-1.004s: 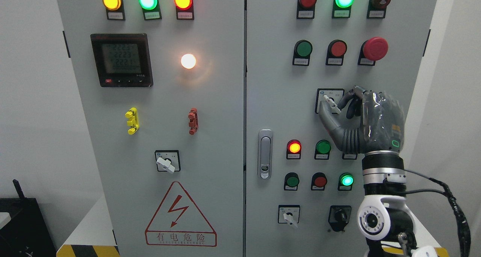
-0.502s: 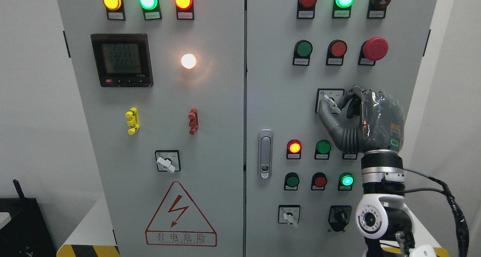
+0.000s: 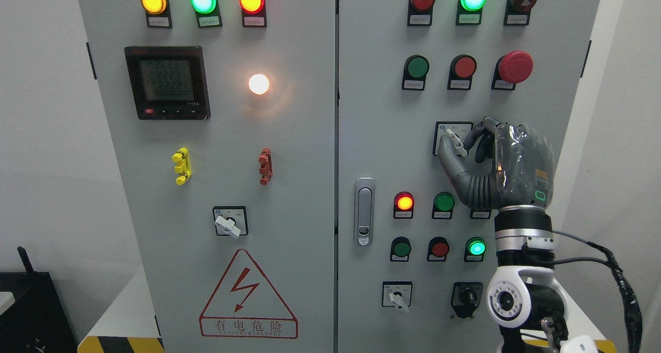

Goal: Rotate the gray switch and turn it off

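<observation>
Right robot hand [image 3: 483, 159] comes up from lower right and is clenched on the gray switch [image 3: 454, 140]: thumb under and left of the lever, index fingertip on its right side, other fingers curled behind. No left hand in frame.

The gray switch sits on the right cabinet door [image 3: 382, 136], in a small square plate just below the row of green, red and mushroom buttons, above the lit red indicator [image 3: 404, 202].

Handling, as a judgement: small rigid plastic lever on a fixed shaft, light to the touch but probably detented, so it resists then snaps over. Smooth and narrow, so fingertips can slip off. Best hold is a pinch across the 2 flat sides near the lever's outer end, turning about the shaft and not pulling outward.

Orientation: long axis runs diagonal, from upper left to lower right. The upper-left tip points toward the plate's top-left markings; the lower end is hidden between thumb and finger, so which end is the pointer is hard to tell.

2 similar switches sit elsewhere on the panel, untouched.
</observation>
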